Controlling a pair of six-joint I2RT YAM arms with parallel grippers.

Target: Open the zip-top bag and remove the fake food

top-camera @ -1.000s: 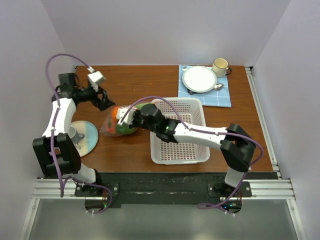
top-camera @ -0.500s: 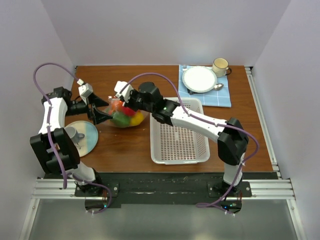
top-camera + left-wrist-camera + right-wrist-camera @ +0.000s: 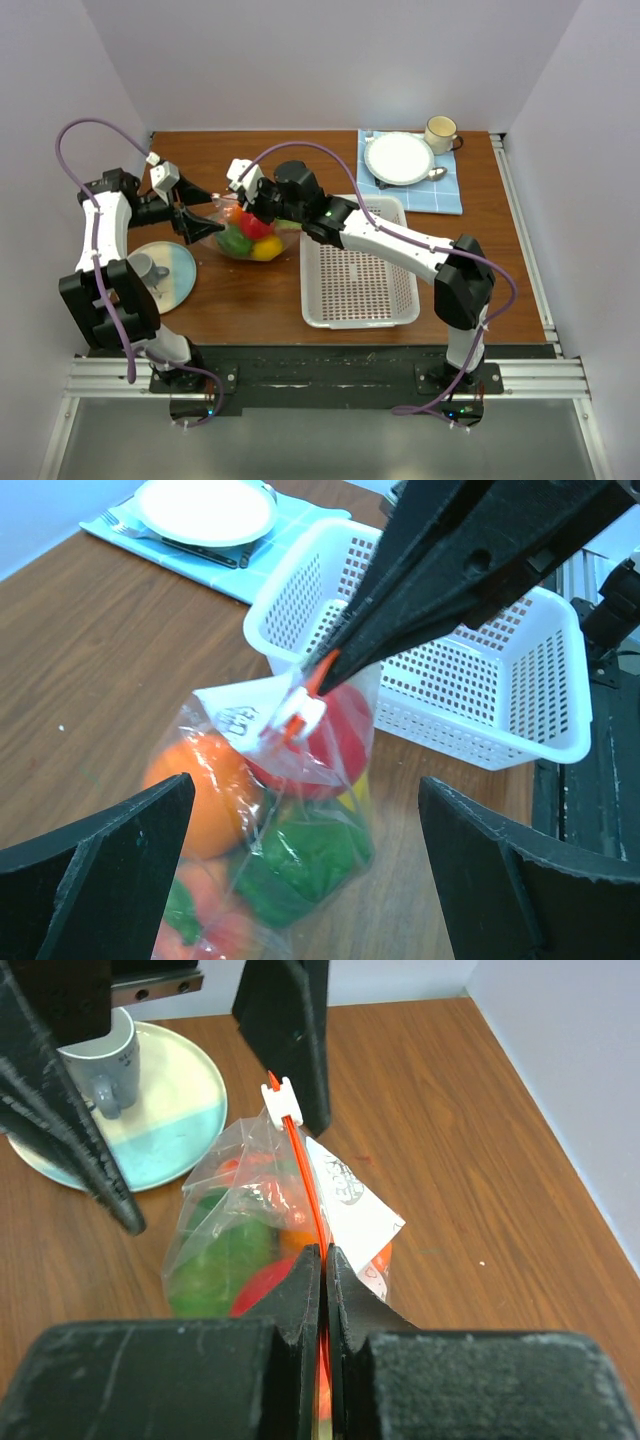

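Bag: clear, crinkly plastic zip-top bag (image 3: pixel 250 235) with a red-orange zip strip (image 3: pixel 298 1160), hanging over the brown wooden table (image 3: pixel 250 295), just left of the white perforated plastic basket (image 3: pixel 360 320)
Contents: glossy plastic fake food (image 3: pixel 300 810) inside the bag, in red, orange, green and yellow pieces
Right gripper (image 3: pixel 323 1252): fingers pinched together on the zip strip, white slider (image 3: pixel 279 1098) past the tips
Left gripper (image 3: pixel 203 212): fingers spread wide beside the bag's left side, gripping nothing
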